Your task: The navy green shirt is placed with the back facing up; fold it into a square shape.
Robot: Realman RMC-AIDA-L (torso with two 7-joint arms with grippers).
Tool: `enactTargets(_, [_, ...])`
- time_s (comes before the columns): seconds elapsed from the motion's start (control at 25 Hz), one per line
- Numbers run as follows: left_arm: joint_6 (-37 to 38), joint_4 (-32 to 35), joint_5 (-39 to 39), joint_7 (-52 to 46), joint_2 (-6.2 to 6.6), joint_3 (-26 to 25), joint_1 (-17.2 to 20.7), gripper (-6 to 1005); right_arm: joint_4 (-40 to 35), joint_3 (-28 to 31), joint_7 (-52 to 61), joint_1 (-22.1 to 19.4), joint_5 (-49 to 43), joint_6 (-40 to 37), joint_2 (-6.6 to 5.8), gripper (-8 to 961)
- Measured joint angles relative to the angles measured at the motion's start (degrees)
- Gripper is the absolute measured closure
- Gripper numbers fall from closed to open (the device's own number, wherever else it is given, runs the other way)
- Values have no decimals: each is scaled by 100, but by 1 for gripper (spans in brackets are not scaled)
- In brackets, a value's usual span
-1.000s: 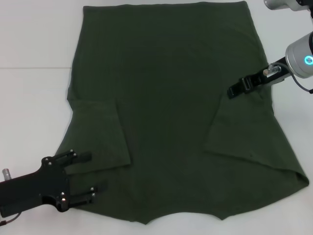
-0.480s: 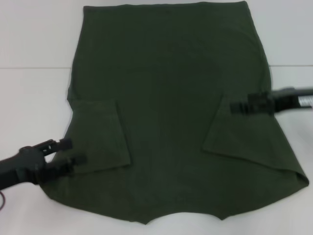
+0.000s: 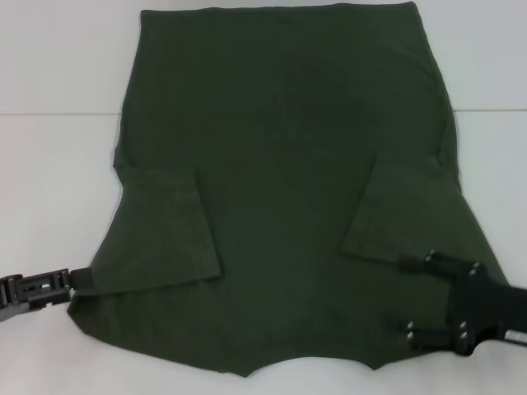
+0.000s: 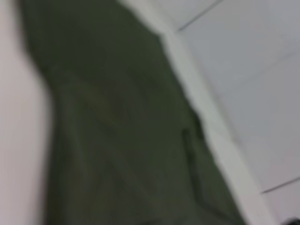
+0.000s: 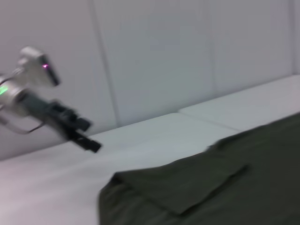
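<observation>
The shirt point(image 3: 280, 189) is seen spread flat on the white counter point(image 3: 58, 74), plain side up, with both sleeves already folded in over the body. Within the last second both arms have been swept toward the near corners of the cloth. The left gripper point(image 3: 78, 278), which a second ago hovered over the near left part of the shirt with its jaws spread, has been drawn out and turned edge-on, and is now placed at the shirt's left edge, just below the folded sleeve. Its jaws are apart, not closed on the hem. The right gripper point(image 3: 409, 296), held over the right sleeve a second ago, has been brought across to the near right corner, where its jaws are shown wide apart over the cloth, with nothing held.

The shirt itself has not been shifted in that time; its outline and sleeve folds are unchanged. The move is judged to be the set-up for the next fold: the near edge is likely to be taken at both corners and carried toward the far hem.
</observation>
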Motion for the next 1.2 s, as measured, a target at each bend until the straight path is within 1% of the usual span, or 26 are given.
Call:
enactTargets(0.08, [-196,98,340,-373,41,7,-105,175,271,-33,-445,61,-96,3,-7,9])
enactTargets(0.12, [-421,150,654,-656,75,28,-203,175,358,-39,-645,91,-172,8,-6,8])
enactTargets(0.16, [-421,150,654,-656,75,28,-203,175,404,-49,-777,115,-242,15,-4,8])
enactTargets(0.24, [-625,176,896,-814,104,76,-291,175,466,-92,-983,166,-360,30,5,8])
enactTargets(0.36, [-871,176,1150,-889,119,197,-404,175,490,-165,-1039,223,-405,37,12,8])
enactTargets(0.56, [-976,147,1202,-919,106,515,-537,175,551,-172,-1035,275,-406,91,4,9])
enactTargets(0.88, [-1231,-64,1336,-1067,139,725,-642,175,562,-169,-1030,277,-406,128,7,8])
enactTargets(1.2, [-1299,-74,1361,-1077,153,733,-654,175,569,-167,-1036,267,-411,101,10,8])
